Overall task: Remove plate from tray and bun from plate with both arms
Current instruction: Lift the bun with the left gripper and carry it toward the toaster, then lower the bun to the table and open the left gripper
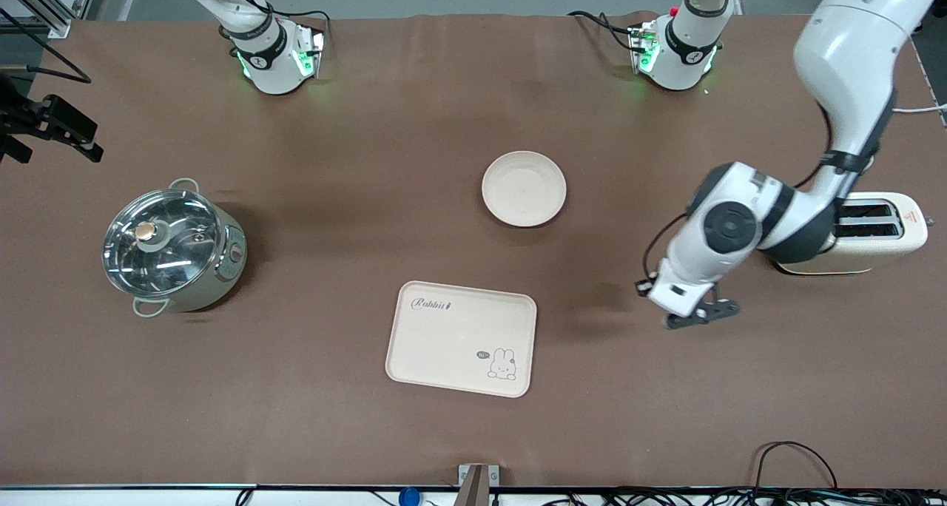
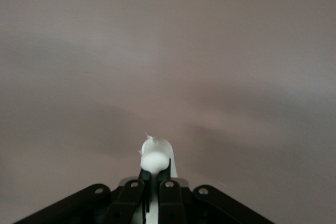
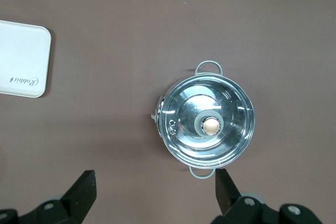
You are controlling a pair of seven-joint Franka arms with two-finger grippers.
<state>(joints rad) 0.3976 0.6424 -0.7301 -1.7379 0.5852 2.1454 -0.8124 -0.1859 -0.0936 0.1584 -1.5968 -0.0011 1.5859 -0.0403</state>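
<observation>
Bun (image 2: 155,153) removal is the step I judge to be in hand: my left gripper (image 2: 155,179) has its fingers closed on the small pale lump and hangs over bare desk (image 1: 311,432) toward the left arm's end, between the tray and the toaster (image 1: 880,232). The plate (image 1: 524,188) already sits on the desk by itself, apart from the tray (image 1: 460,338) and farther from the front camera than it; both look empty. What's left, I'd say, is to lower the bun onto open brown surface and release it, well apart from the toaster. My right gripper (image 3: 155,192) waits with fingers spread wide, high over the lidded steel pot (image 3: 206,125) at the right arm's end. The desk is a plain brown mat, matte and faintly creased. Around it I see cables along the near edge, a grey floor by the bases and an aluminium frame at one corner.
</observation>
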